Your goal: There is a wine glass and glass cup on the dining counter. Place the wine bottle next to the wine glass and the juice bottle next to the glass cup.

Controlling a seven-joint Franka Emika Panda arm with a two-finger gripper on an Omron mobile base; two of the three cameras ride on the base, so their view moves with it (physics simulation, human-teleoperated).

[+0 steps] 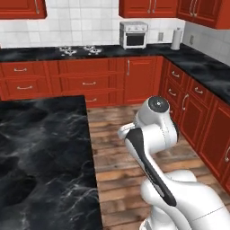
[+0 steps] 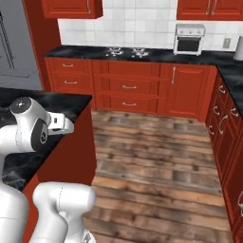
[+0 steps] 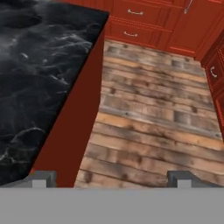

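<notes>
The dining counter (image 1: 40,148), a glossy black stone top with white veining over red fronts, fills the left of the left base view. In the right base view its corner (image 2: 71,100) shows just behind my folded arm. Through the hand view I look down past the counter's edge (image 3: 39,65) onto the wooden floor. My gripper (image 3: 113,179) is open, its two fingertips set wide apart with nothing between them. It hangs over the floor just off the counter's corner. The wine glass, glass cup, wine bottle and juice bottle are out of view.
A wall counter with a stove (image 1: 81,50) runs along the back, carrying a toaster oven (image 1: 133,34) and a paper towel roll (image 1: 176,39). Red cabinets (image 1: 197,108) line the right side. Wooden floor (image 1: 121,148) lies between them and the dining counter. A grey fridge (image 2: 14,42) stands at the far left.
</notes>
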